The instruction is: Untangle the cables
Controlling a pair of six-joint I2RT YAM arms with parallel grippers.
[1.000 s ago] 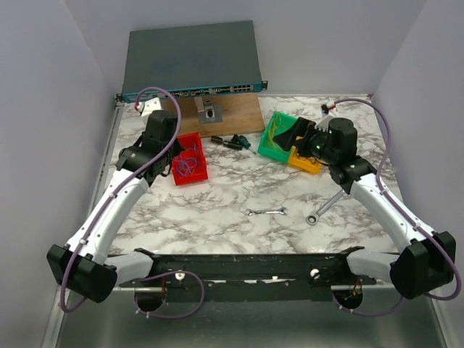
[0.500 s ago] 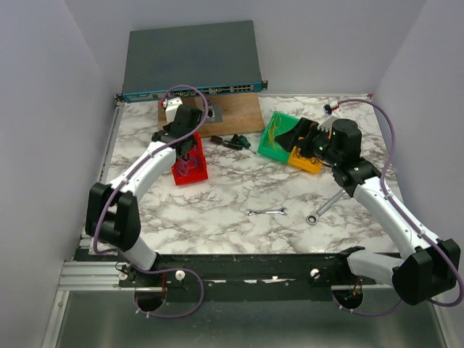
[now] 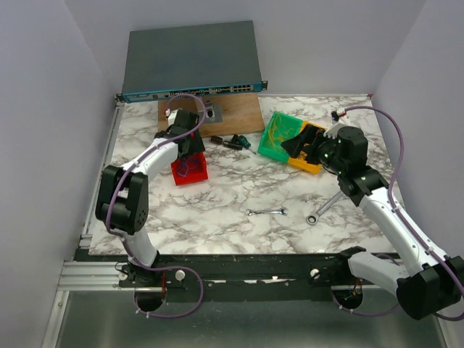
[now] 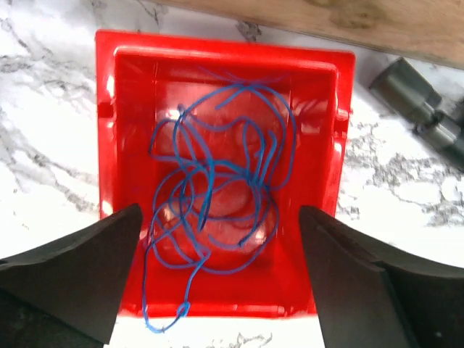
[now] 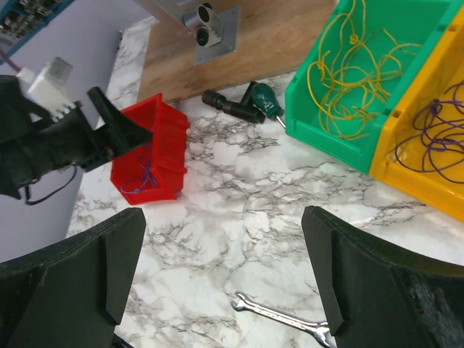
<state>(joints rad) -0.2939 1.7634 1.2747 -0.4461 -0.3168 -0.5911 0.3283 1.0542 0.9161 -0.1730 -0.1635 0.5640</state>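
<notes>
While the left fingers [image 4: 80,283] hang spread wide over the red bin [image 4: 322,145], grasping nothing, the blue cables [image 4: 217,203] lie in a loose tangle inside it, with one strand reaching the bin's lower rim. In the top view that bin sits left of centre on the marble worktop [image 3: 239,188], just below the wooden board [image 3: 232,112]. The right fingers [image 5: 362,290] are likewise released (nothing between them) above bare worktop. At the upper right of the right wrist view, yellow cables [image 5: 351,65] curl in the green bin [image 5: 326,141], and purple cables [image 5: 435,138] lie in the yellow bin [image 5: 413,185] touching it. A wrench [image 5: 275,313] lies at the bottom edge.
</notes>
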